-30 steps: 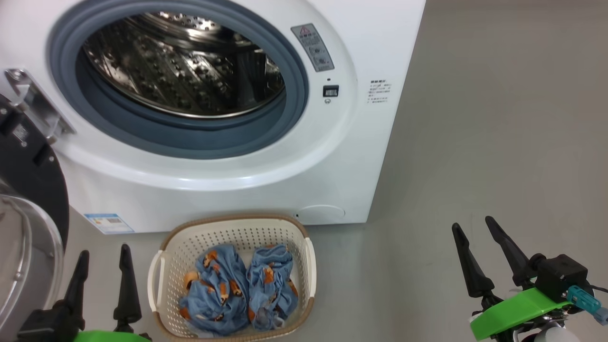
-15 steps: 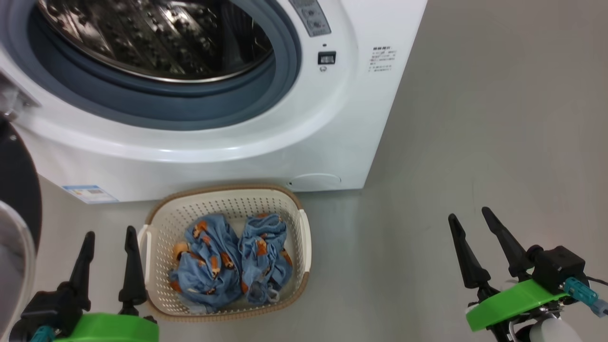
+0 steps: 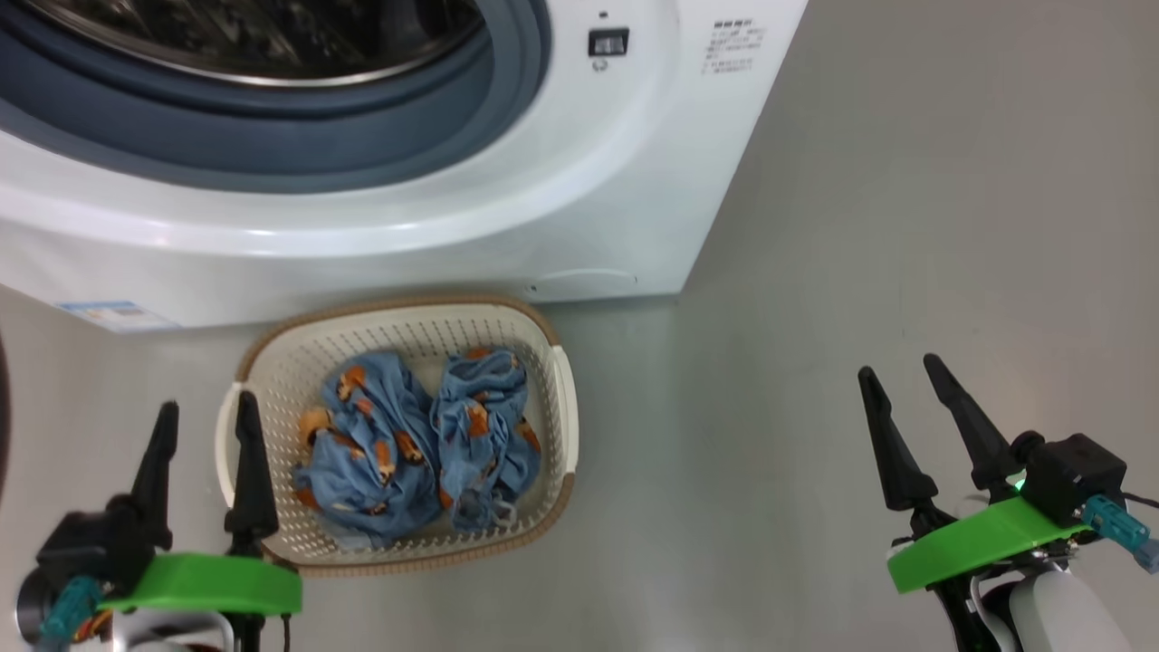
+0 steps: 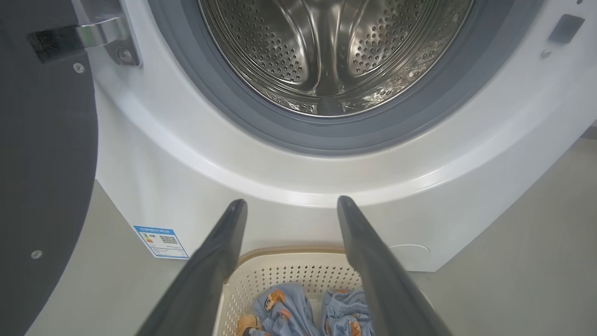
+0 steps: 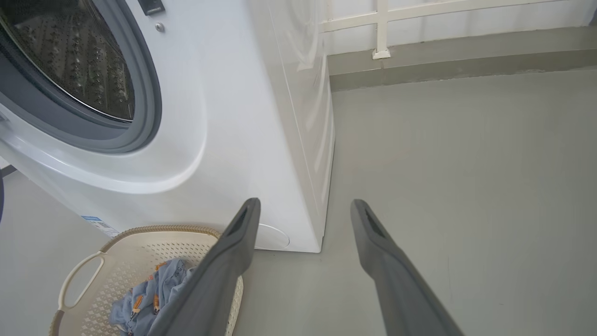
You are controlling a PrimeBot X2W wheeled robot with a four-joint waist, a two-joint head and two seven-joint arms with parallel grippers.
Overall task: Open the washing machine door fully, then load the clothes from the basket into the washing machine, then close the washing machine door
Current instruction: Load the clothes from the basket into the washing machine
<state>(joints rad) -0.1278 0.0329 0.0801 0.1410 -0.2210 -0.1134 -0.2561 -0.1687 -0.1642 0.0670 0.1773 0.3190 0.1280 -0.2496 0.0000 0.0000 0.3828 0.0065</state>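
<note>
The left gripper stood spread and empty. Its inner finger overlapped the near rim of the basket, which sat just ahead and to its right, close before the washing machine. The clothes lay bunched inside, seemingly two pieces. The washing machine door hung open on that gripper's left. The right gripper, fingers likewise apart, hovered over the floor, with the basket well off to its left.
</note>
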